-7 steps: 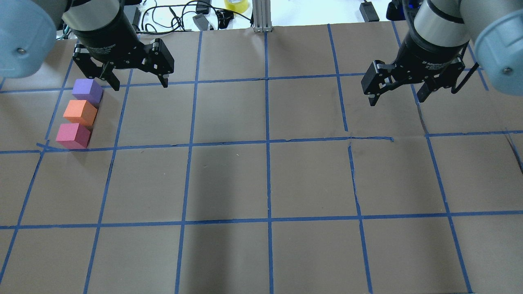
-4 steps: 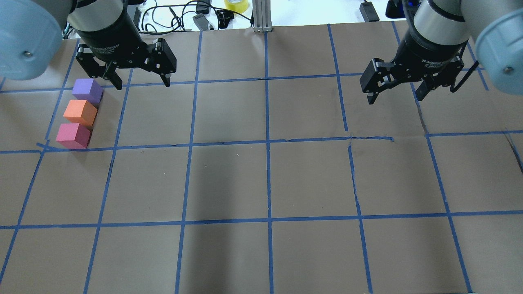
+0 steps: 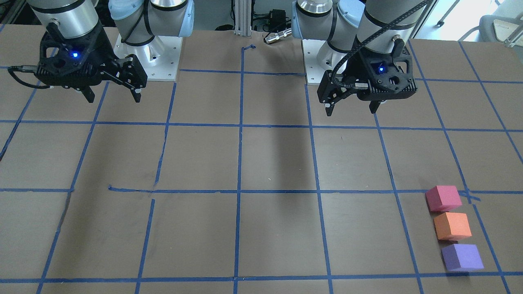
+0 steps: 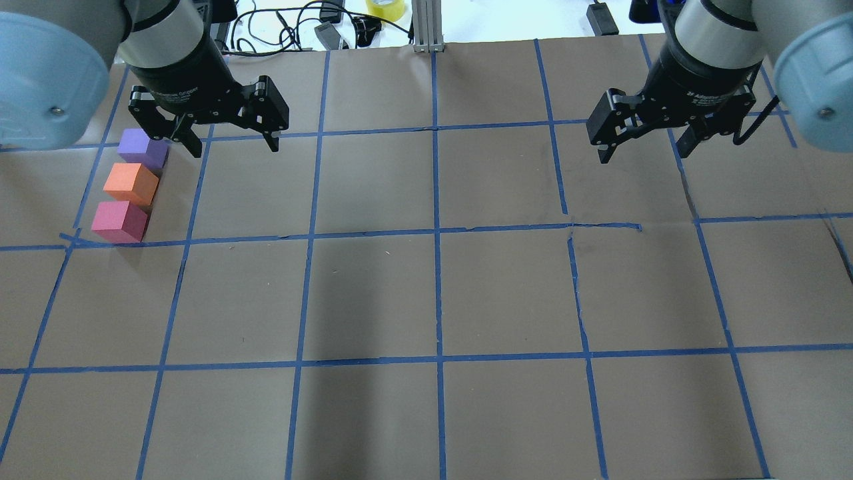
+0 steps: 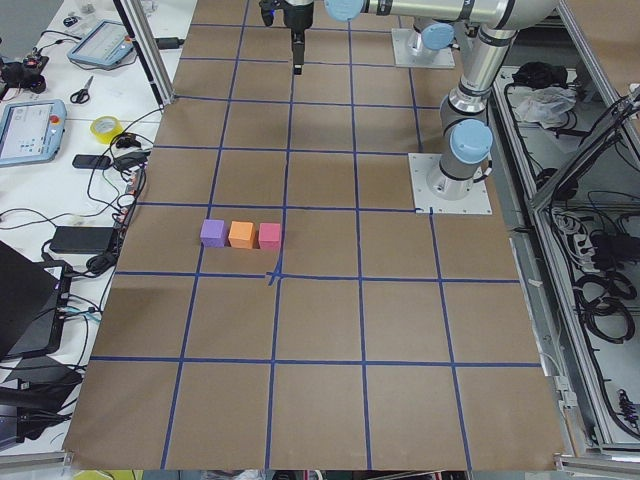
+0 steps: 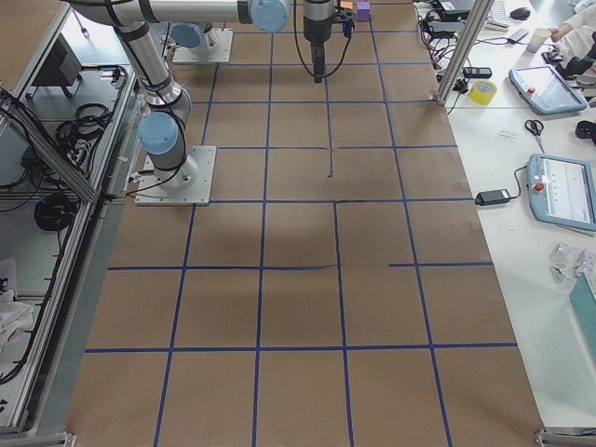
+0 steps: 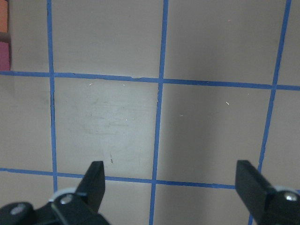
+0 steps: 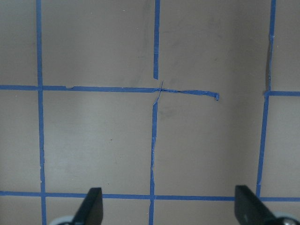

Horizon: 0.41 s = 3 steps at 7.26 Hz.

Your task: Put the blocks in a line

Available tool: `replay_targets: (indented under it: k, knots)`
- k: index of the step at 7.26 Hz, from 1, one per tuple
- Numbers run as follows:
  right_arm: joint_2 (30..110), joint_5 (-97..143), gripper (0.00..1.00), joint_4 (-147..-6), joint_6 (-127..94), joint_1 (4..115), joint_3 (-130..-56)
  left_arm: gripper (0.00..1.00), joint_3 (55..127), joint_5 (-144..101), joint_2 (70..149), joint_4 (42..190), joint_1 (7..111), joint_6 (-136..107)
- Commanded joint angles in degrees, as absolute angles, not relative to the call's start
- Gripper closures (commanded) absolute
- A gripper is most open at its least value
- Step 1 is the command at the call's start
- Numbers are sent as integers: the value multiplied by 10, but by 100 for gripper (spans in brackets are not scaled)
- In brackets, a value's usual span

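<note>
The pinkish-red block (image 4: 118,221), the orange block (image 4: 130,183) and the purple block (image 4: 141,148) sit in one straight row, each touching or just beside the next, with the orange one in the middle. They are matte, foam-like cubes of equal size with no markings. The row lies on the robot's left half of the table (image 4: 506,293), near the long edge away from the robot, with the pinkish-red end closest to the robot. The purple block's far edge is partly covered in the overhead view by the left gripper (image 4: 233,143). The left wrist view catches only slivers of the orange and pinkish-red blocks at its left border.

White lettering on the left gripper's black body reads "Adaptive Gripper". The same print on the right gripper (image 4: 643,150) is cut off partway.

The left gripper hangs high above the table, well away from the purple block, its fingers spread wide with nothing between them. The right gripper hangs over the robot's right half, well apart from the row, likewise spread wide and empty.

The table is covered in dull brown paper, gridded with blue tape (image 4: 436,293); one paper seam (image 4: 600,227) is torn and uneven. Past the far edge lie a yellow tape roll (image 4: 385,8) and black cables (image 4: 280,27).
</note>
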<state>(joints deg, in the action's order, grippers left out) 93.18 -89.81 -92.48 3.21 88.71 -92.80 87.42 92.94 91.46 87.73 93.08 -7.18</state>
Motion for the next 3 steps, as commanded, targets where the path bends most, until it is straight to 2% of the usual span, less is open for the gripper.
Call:
replay_targets:
  k: [1,3]
  knots:
    - [932,-903,0,-928,33,887,-930,0,875,929,912,875,932,-71]
    - [933,-900,0,-924,40,888,-933,0,875,930,912,875,931,-70]
